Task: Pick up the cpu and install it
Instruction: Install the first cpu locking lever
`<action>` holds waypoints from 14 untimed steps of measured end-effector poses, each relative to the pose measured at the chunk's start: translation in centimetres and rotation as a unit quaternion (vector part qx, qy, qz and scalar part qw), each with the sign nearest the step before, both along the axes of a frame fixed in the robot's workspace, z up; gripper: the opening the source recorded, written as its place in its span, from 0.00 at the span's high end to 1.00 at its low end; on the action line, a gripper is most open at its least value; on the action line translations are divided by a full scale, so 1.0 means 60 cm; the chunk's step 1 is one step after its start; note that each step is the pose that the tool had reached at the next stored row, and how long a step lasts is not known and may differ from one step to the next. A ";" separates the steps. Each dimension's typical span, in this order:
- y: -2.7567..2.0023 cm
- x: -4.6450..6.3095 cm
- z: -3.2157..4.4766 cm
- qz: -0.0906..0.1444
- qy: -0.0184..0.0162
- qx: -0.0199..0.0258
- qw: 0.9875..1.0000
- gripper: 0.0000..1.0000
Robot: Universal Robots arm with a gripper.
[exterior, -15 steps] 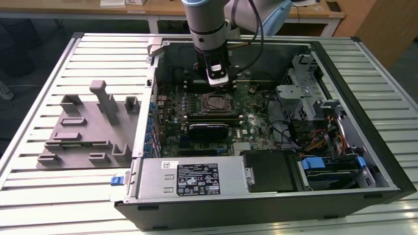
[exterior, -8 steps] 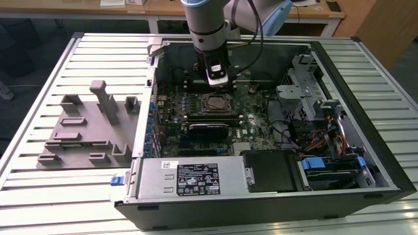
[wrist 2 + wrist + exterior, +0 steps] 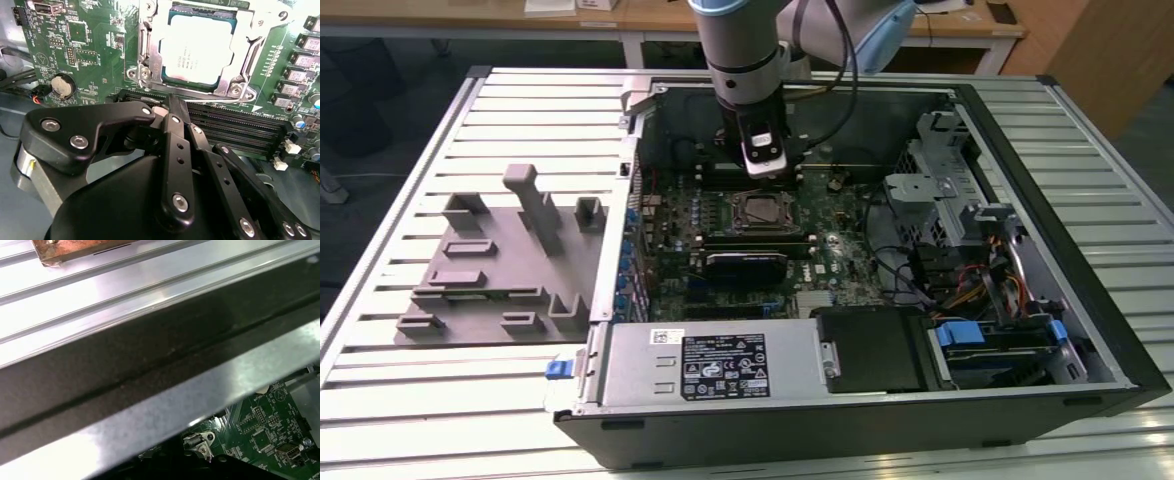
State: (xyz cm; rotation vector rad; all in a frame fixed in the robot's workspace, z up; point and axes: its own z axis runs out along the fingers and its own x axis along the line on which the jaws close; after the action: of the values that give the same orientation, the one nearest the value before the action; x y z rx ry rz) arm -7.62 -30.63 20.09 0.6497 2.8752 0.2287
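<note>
The hand, its black linkage fingers drawn narrow and holding nothing, hangs inside the open computer case, just beside the cpu. The silvery square chip lies flat in its metal socket frame on the green motherboard. The ribbed bench carries a grey fixture tray.

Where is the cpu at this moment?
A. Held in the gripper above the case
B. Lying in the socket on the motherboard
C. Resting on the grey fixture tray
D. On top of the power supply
B: in the second wrist view the cpu lies flat inside the metal socket frame on the motherboard, beyond the gripper.
</note>
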 end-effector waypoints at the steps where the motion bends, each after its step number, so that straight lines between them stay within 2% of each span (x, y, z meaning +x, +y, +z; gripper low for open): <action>1: 0.0000 0.000 0.000 0.000 0.000 0.000 1.000 0.89; 6: 0.0000 0.000 -0.002 0.015 0.000 -0.001 1.000 0.89; 9: 0.0005 0.000 -0.002 0.020 0.000 -0.003 1.000 0.89; 14: 0.0008 0.000 -0.003 0.028 0.000 -0.015 1.000 0.89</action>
State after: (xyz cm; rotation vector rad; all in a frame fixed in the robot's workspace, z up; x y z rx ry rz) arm -7.62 -30.59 19.89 0.5657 2.8937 0.1930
